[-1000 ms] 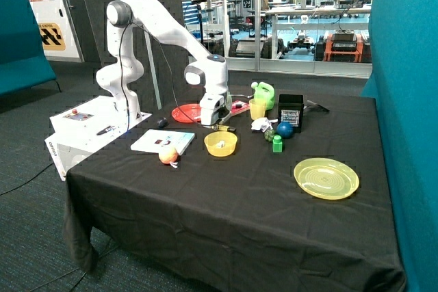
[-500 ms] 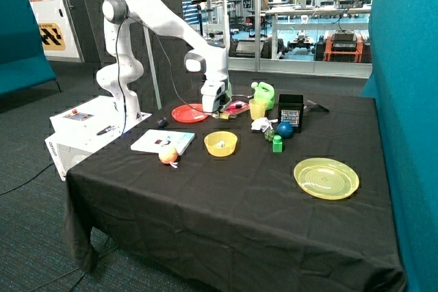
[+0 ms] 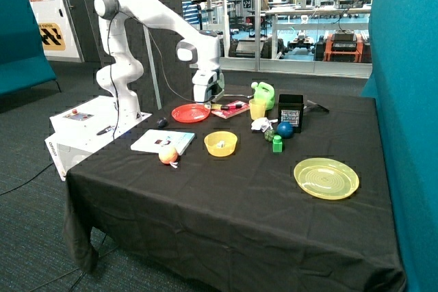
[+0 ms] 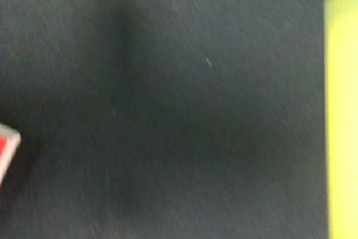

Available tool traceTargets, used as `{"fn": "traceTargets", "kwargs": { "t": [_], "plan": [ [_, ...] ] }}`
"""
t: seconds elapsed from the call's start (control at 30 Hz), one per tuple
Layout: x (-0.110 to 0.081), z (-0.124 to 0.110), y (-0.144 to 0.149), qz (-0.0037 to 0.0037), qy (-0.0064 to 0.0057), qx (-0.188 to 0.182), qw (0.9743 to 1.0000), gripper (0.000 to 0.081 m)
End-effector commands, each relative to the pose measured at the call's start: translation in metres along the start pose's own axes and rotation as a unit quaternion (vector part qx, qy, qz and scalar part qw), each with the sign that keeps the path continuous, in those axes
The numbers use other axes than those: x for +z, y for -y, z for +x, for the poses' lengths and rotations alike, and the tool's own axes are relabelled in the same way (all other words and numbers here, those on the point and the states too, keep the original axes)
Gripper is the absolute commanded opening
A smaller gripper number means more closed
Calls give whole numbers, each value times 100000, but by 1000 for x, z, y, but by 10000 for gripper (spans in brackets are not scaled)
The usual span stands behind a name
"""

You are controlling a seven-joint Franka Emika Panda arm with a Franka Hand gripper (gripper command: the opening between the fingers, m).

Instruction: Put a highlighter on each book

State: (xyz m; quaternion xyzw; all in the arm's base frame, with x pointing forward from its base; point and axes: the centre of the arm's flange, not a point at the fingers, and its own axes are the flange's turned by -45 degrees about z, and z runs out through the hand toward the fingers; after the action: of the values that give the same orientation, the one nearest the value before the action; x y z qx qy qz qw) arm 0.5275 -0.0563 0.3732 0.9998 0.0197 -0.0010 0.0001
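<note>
Two books are lying on the black-draped surface [image 3: 226, 223]. The smaller book [image 3: 233, 109], with a pink-red cover, is sitting just beyond the tool [image 3: 205, 100], between the red plate [image 3: 189, 113] and the pale yellow cup [image 3: 257, 108]. The larger book [image 3: 163, 141], white with a teal edge and a small cover picture, is lying well in front of the tool, near the surface's front corner by the robot's base.

One highlighter [image 3: 234, 106] is showing clearly: a short pink and white pen, resting on the pink-red book close behind the tool. A second pen is too small to pick out with certainty. Nothing pen-like is lying on the white book; a small orange and yellow object [image 3: 168, 156] is sitting against its near edge.

The tool is hanging above the surface just to the right of the red plate, and whether its fingers are apart or together cannot be told. The wrist view is showing only dark cloth, a red and white corner [image 4: 6, 145] at one edge and a yellow-green band [image 4: 342, 116] at the opposite edge.

One yellow bowl [image 3: 220, 143] is sitting in front of the tool, beside the white book. One larger yellow-green plate [image 3: 326, 178] is lying well apart, toward the front.
</note>
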Motion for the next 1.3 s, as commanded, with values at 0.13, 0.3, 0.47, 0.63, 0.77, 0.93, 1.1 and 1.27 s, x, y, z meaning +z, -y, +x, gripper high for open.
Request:
{"fn": "traceTargets", "kwargs": {
  "t": [0.13,0.3,0.47,0.63,0.77,0.93,1.1,1.27],
  "plan": [
    [-17,-57,-32,11,-100,1597,99987,0],
    [-18,-74,-45,11,-100,1975,99980,0],
    [-18,-91,-62,12,-100,2812,99960,0],
    [-15,-109,-82,13,-100,3549,99937,0],
    [-12,-122,-98,14,-100,4502,99899,0],
    [-8,-135,-118,16,-100,6305,99801,0],
    [-6,-140,-136,18,-99,8360,99650,0],
    [-4,-144,-156,20,-99,10681,99428,0]
  ]
}}
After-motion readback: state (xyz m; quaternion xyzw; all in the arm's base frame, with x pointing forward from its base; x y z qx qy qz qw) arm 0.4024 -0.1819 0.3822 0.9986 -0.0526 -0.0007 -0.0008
